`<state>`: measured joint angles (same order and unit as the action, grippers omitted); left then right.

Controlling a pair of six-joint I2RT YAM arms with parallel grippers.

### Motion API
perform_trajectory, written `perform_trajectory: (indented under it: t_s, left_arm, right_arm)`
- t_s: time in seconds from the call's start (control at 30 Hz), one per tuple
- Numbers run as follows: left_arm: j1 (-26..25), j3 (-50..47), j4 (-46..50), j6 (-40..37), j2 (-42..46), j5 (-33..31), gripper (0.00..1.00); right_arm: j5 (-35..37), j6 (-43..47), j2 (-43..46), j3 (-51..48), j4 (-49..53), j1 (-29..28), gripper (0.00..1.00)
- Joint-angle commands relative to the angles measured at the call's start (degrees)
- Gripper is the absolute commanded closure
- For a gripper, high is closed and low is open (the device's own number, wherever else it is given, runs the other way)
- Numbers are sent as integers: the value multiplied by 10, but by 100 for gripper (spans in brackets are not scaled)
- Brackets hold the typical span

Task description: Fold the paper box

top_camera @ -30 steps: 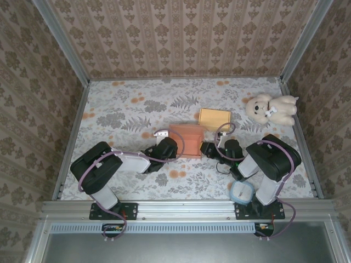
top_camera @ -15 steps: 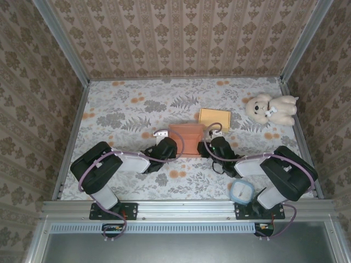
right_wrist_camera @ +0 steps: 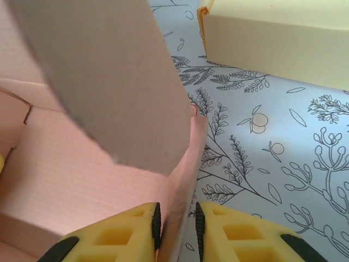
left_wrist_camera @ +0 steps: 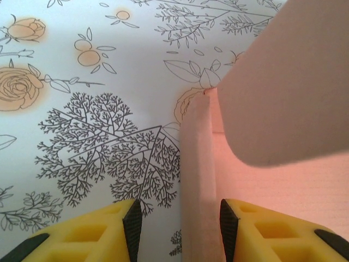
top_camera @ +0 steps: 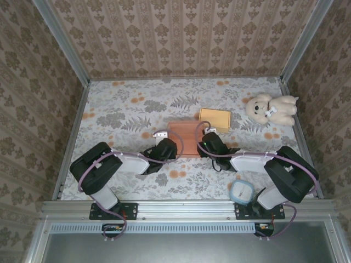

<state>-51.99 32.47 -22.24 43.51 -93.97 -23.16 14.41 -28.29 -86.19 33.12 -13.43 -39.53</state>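
While the right tool (right_wrist_camera: 177, 221) stands part open with one side wall of the pink paper box (top_camera: 184, 137) between its pads, the left tool (left_wrist_camera: 177, 218) stands spread astride the opposite wall; the box sits between both tools on the bench (top_camera: 120, 109).
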Motion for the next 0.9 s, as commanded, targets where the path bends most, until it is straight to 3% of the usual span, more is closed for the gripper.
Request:
perform_trajectory:
  t_s: [0.0,0.4,0.87]
  left_arm:
    - [5,-29,75,-11,-13,9,56]
    - [3,-28,71,-9,-3,21,56]
    - [2,-35,67,6,1,14,56]
  right_arm:
    - [52,29,-6,13,149,-14,73]
    - [17,37,-62,78,190,-25,68]
    - [121,65,-143,138,271,-29,71]
